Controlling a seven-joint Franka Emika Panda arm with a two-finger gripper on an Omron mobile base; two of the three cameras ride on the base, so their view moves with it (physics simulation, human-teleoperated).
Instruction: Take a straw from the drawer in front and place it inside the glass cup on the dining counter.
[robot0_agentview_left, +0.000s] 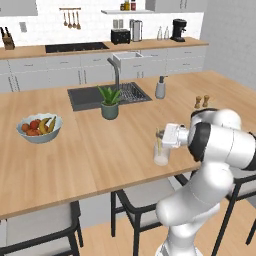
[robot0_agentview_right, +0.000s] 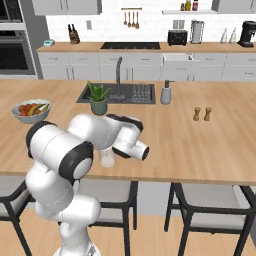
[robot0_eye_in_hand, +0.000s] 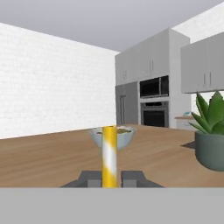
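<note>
One straw (robot0_eye_in_hand: 109, 155), striped yellow and white in the hand view, stands upright at bottom centre of that frame — the gripper (robot0_eye_in_hand: 110, 178) is closed on it, a dark fingertip on either side. In the left base view the gripper (robot0_agentview_left: 161, 137) sits right of centre with the straw (robot0_agentview_left: 158, 141) reaching down into the single glass cup (robot0_agentview_left: 161, 156), which stands near the front edge of the dining counter (robot0_agentview_left: 60, 165). In the right base view the cup (robot0_agentview_right: 107, 158) is left of centre, partly behind the arm.

Counted on the counter: one fruit bowl (robot0_agentview_left: 39, 128) at left, one potted plant (robot0_agentview_left: 110, 102) by the sink (robot0_agentview_left: 87, 97), one soap dispenser (robot0_agentview_left: 160, 88), two small shakers (robot0_agentview_right: 202, 114) at right. Four utensils (robot0_agentview_right: 130, 18) hang on the back wall, top centre. No writing or brand is legible
</note>
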